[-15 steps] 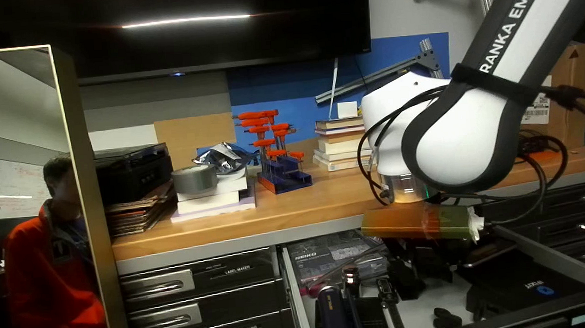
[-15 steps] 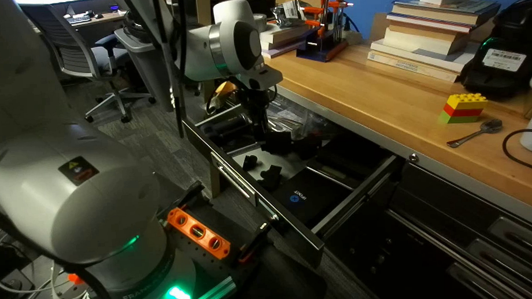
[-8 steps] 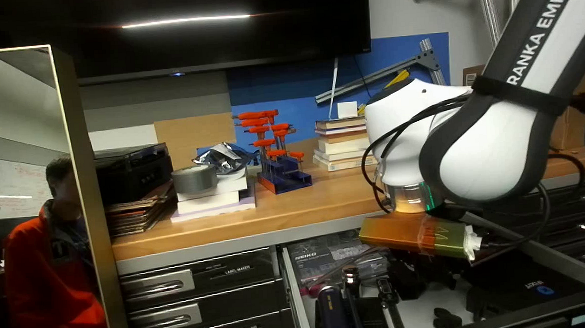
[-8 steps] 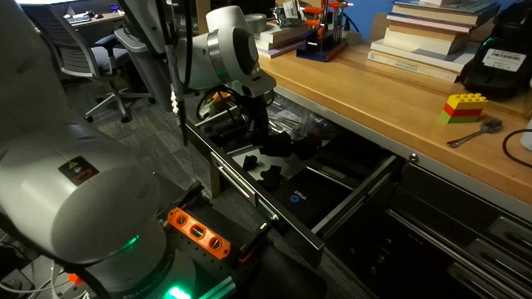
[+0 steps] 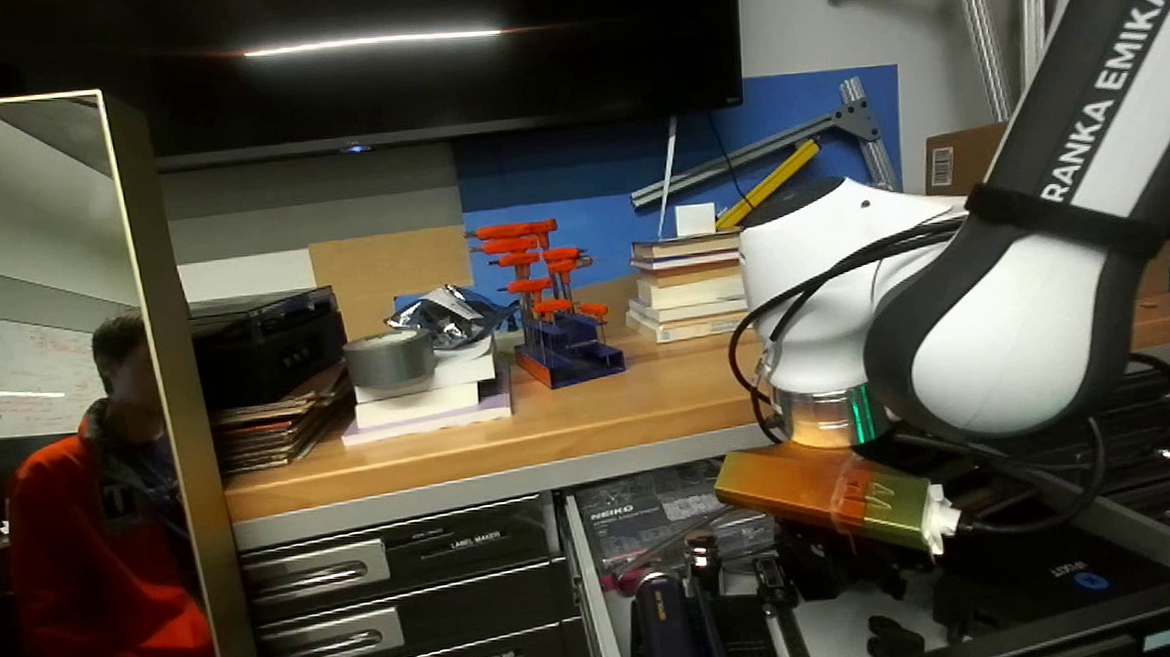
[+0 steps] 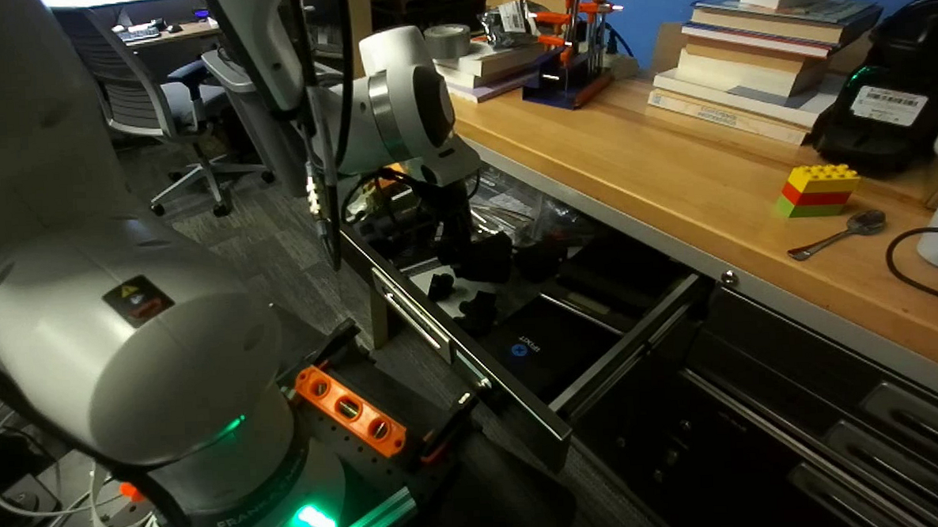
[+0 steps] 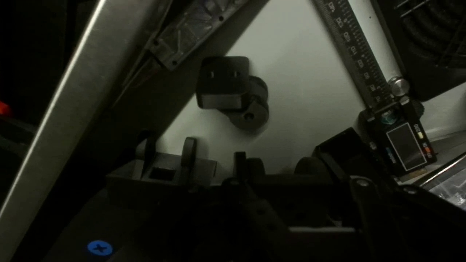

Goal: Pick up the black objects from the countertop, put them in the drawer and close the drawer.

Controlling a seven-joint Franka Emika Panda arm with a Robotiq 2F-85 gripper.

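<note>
The drawer [image 6: 411, 302] is pulled open; its front wall [image 7: 69, 105] crosses the wrist view at left. My gripper [image 7: 284, 163] is low inside it, its fingers on either side of a dark two-lobed black object [image 7: 291, 179], which also shows in an exterior view [image 6: 488, 259]. The jaws are dark, but the fingers look closed on it. A black block with a round part [image 7: 224, 78] lies on the white drawer floor ahead. Another with two upright tabs [image 7: 164, 171] lies left of the jaws. In an exterior view a small black piece [image 5: 895, 638] shows. The wooden countertop [image 6: 606, 146] is behind.
The drawer also holds a digital caliper [image 7: 364, 62], a dark iFixit case [image 6: 551, 335] and a black fan-like part [image 7: 429, 40]. On the countertop are stacked books [image 6: 745, 69], a toy block [image 6: 818, 191], a spoon [image 6: 836, 235] and a red-handled rack [image 5: 571, 349].
The arm has lowered further into the drawer and shifted slightly toward its front. The black object at the fingers has moved down with it. The other black pieces have not moved.
</note>
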